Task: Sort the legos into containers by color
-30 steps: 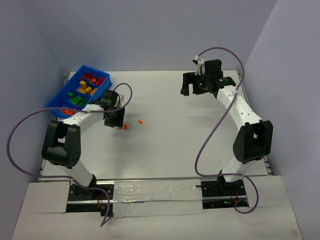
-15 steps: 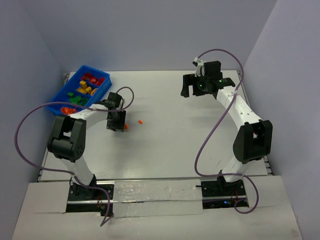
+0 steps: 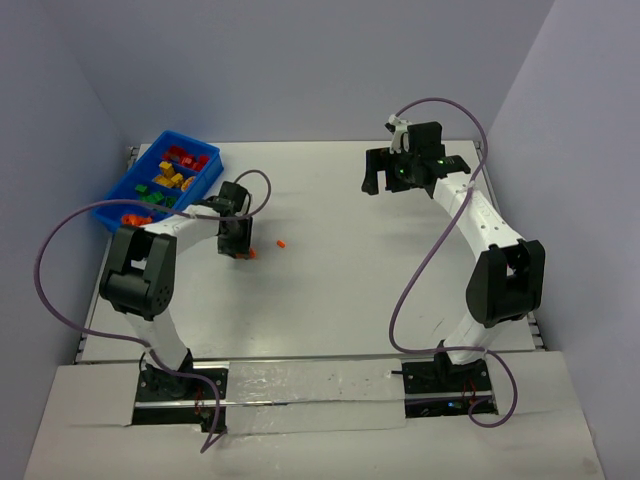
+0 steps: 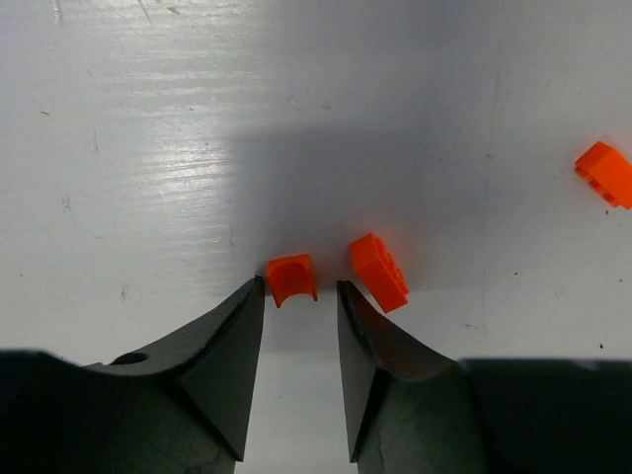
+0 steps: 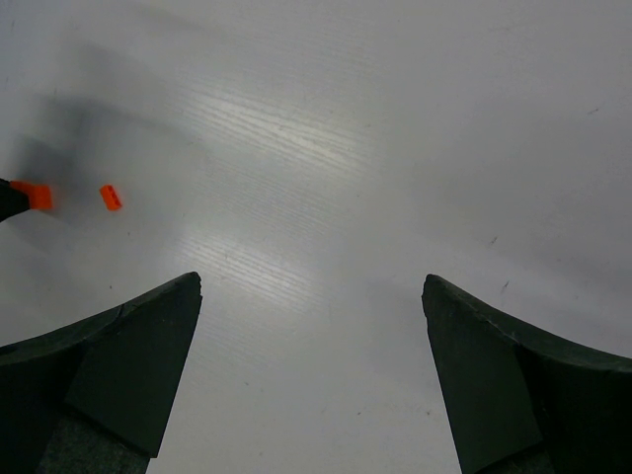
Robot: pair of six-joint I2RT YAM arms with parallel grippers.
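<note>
Left gripper (image 4: 299, 286): it is held low, close to the table. Its jaws are set narrowly apart and nothing is clamped between them.
Small orange piece (image 4: 291, 279): it is seen on the table right at the fingertips, in the gap between them. It lies just beside the tip on the left of the wrist view, and a gap is left to the other tip.
Second orange brick (image 4: 378, 272): it is laid at a slant just outside the other tip, close beside the small orange piece but apart from it.
Third orange brick (image 4: 604, 173): it is seen alone on the table, well apart from the other two.
Right gripper (image 5: 311, 284): it is held over the far right part of the table. Its jaws are spread wide and nothing is held.
Blue bin (image 3: 112, 208): it is set at an angle in the far left corner of the table, near the left arm.
Bin contents: red bricks (image 3: 186, 155) are seen at the far end, then yellow and orange bricks (image 3: 172, 178), then green bricks (image 3: 155, 198), and orange-red pieces (image 3: 130, 218) at the near end.
Table (image 3: 340, 300): a white surface is seen.
</note>
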